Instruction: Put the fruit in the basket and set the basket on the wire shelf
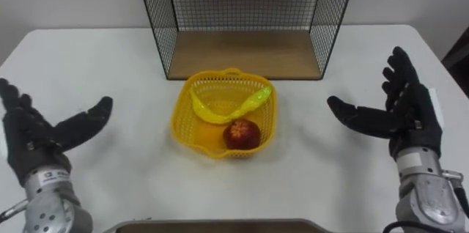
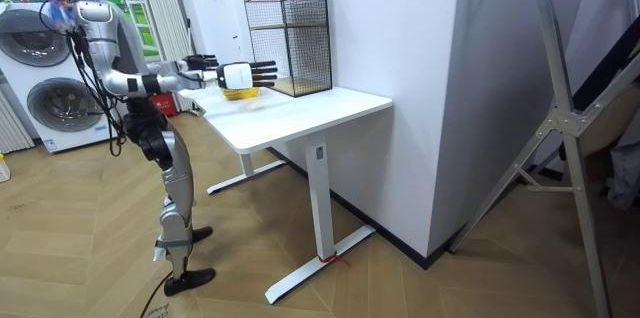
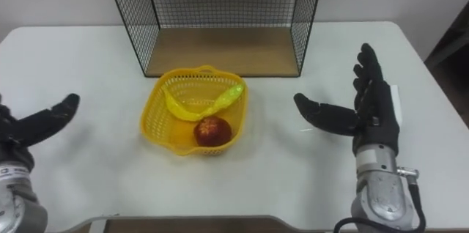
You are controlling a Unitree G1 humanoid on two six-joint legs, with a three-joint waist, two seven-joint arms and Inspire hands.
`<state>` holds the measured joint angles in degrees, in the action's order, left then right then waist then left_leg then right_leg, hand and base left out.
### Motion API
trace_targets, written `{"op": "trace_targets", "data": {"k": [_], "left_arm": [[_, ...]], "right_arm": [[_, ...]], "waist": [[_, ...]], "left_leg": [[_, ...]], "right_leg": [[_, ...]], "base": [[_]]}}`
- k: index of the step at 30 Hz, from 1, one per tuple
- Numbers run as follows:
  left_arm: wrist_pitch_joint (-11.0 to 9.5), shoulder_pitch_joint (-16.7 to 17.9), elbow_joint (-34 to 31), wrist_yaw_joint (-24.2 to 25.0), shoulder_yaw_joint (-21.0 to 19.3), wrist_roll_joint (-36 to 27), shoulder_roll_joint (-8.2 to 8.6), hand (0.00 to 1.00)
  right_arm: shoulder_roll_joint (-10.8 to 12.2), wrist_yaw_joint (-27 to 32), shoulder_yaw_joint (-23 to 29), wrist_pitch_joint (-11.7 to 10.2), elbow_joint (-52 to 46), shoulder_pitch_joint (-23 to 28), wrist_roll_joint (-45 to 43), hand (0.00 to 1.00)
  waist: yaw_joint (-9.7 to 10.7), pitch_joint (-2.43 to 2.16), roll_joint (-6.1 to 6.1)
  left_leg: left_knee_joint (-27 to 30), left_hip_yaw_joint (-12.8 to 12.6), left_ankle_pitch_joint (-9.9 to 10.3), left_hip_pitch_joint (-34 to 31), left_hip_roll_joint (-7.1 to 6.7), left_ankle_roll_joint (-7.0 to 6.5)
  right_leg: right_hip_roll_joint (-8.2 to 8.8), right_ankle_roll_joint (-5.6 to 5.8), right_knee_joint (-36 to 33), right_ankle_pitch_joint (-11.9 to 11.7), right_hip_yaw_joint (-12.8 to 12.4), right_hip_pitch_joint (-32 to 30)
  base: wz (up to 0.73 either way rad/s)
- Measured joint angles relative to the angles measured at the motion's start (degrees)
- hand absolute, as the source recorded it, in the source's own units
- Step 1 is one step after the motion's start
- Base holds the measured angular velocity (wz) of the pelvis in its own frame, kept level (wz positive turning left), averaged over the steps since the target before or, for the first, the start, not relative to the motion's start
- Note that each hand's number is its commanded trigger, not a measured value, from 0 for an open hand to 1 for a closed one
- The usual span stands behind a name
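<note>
At the near edge of the white tabletop (image 1: 110, 64), the robot's two black hands hover on either side of the work, well apart from each other. The left hand (image 1: 33, 141) is spread and released, its thumb reaching inward and its palm turned toward the middle; it grasps nothing. The right hand (image 1: 410, 119) mirrors it with fingers straight and raised, thumb pointing inward, and it too is empty.

Between them, a little farther out, sits the yellow plastic basket (image 1: 185, 127) on the tabletop, touched by neither hand. Both fruits lie inside it. The red apple (image 1: 241, 133) rests at the near right of its floor. The yellow-green banana (image 1: 227, 105) curves across the far half, just beside the apple (whether the two touch I cannot tell).

Just beyond the basket stands the black wire shelf (image 1: 245, 20), its open front facing the robot and its wooden bottom board bare. The basket is before the shelf, not in it.

In the room view the robot stands upright at the tabletop's end with both arms stretched forward, and white washing machines (image 2: 40, 78) stand behind it.
</note>
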<state>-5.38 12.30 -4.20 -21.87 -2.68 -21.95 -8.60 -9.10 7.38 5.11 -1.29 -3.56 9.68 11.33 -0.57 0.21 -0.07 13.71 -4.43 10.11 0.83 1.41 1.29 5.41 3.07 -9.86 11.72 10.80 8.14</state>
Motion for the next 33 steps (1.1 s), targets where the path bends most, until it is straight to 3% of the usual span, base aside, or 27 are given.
{"op": "trace_targets", "data": {"k": [3, 11, 24, 33], "left_arm": [[-0.01, -0.02, 0.44, 3.7, 1.17, 0.01, 1.3, 0.0], [-0.02, -0.25, 3.07, 9.24, 6.72, 0.14, 1.43, 0.0], [-0.02, -0.77, 4.37, 12.33, 10.17, 1.41, 1.38, 0.0], [-0.01, -0.76, 4.51, 14.85, 10.39, 1.3, 1.37, 0.0]], "right_arm": [[0.92, -0.16, -1.98, -0.65, 0.01, 0.0, -0.31, 0.0], [1.34, -2.58, -6.94, -1.99, 1.25, -0.05, 6.28, 0.0], [1.88, -3.05, -9.63, -4.03, 5.14, -0.75, 10.93, 0.0], [1.84, -3.56, -10.63, -4.11, 5.14, -0.75, 12.08, 0.0]], "waist": [[0.44, 0.08, -0.14], [0.49, 0.84, -1.3], [0.47, 0.76, -0.51], [0.26, 0.65, -0.6]], "left_leg": [[-0.23, -0.24, 0.0, 0.46, 0.01, 0.0], [-0.25, -0.5, 0.02, 0.34, 0.03, 0.0], [-0.28, -0.79, 0.02, 0.43, 0.06, 0.0], [-0.3, -0.9, 0.02, 0.41, 0.1, 0.0]], "right_leg": [[0.0, 0.01, 0.0, 0.0, -0.22, 0.18], [0.0, 0.01, 0.07, 0.0, -0.49, 0.01], [0.0, 0.02, 0.09, -0.01, -0.8, -0.06], [-0.01, 0.02, 0.02, -0.01, -0.85, -0.18]], "base": [[-0.04], [0.0], [0.0], [0.0]]}}
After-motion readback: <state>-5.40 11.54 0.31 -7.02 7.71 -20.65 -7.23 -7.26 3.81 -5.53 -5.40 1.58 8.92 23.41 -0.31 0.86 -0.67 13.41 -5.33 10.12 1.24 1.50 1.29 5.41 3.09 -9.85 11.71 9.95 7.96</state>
